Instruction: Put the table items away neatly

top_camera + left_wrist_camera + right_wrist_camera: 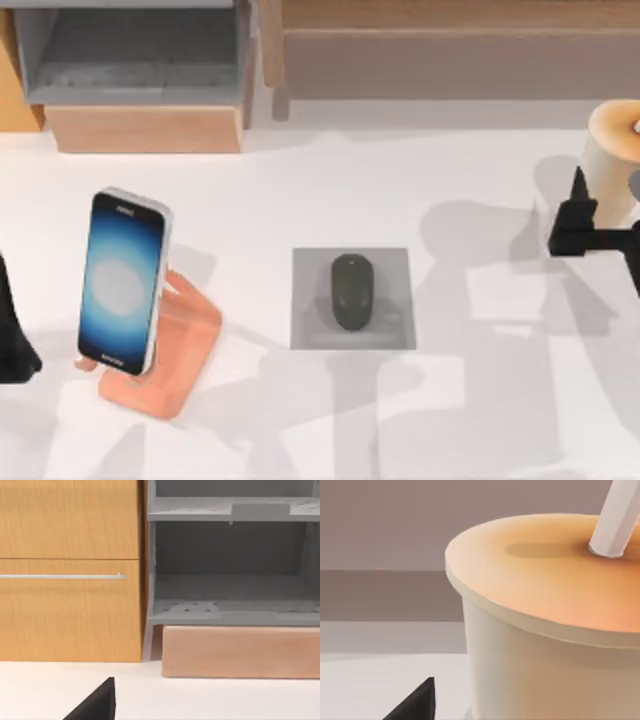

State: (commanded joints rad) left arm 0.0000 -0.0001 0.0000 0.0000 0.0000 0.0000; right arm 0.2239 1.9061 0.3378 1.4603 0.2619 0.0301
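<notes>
At the table's far left edge my left end effector (12, 335) sat parked, a dark shape low beside the stand; I could not tell how its fingers stood. Just to its right the smartphone (122, 282) leaned upright on the salmon-pink stand (175, 355), screen glowing, which I judged already dealt with. At the middle the mouse (352, 291) lay on the flat grey pad (310, 325), also looking settled. That left the cup (612, 160) at the far right edge, standing upright on the table (300, 190) with its lid and a white straw (620, 515) (seen close from my right wrist). My right end effector (578, 222) hung just beside the cup's near side, seemingly touching or nearly so; whether it was spread or closed I could not tell. I judged the cup step was in hand. The next move called for a firm grip on the cup's wall, kept level so it would not tip, then a careful carry to its place.
</notes>
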